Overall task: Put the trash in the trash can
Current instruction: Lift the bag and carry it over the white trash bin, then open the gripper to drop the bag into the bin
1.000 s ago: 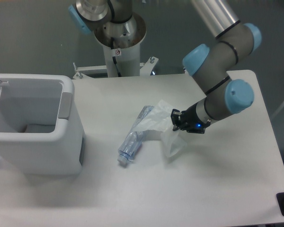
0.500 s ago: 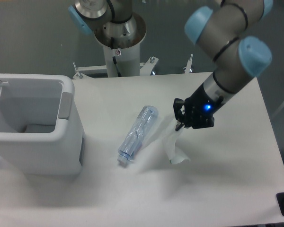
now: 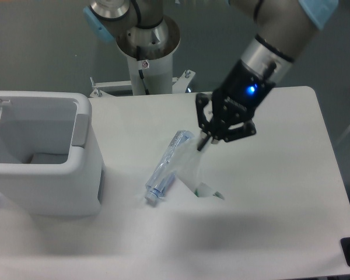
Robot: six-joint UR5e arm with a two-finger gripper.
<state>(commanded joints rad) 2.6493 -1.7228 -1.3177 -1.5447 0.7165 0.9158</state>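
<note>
From the fixed camera above the white tabletop [image 3: 268,192], my hand [image 3: 205,142] hangs over the middle, fingers pinched on the top of the thin plastic bag [image 3: 195,169]. The bag droops from my grip (it is translucent, so its edges are hard to trace), and its lower end hangs in the air above the tabletop. The clear bluish bottle [image 3: 169,166] lies on its side just beside the bag. The white trash can [image 3: 58,175] stands open at the tabletop's far left edge, well apart from my hand.
</note>
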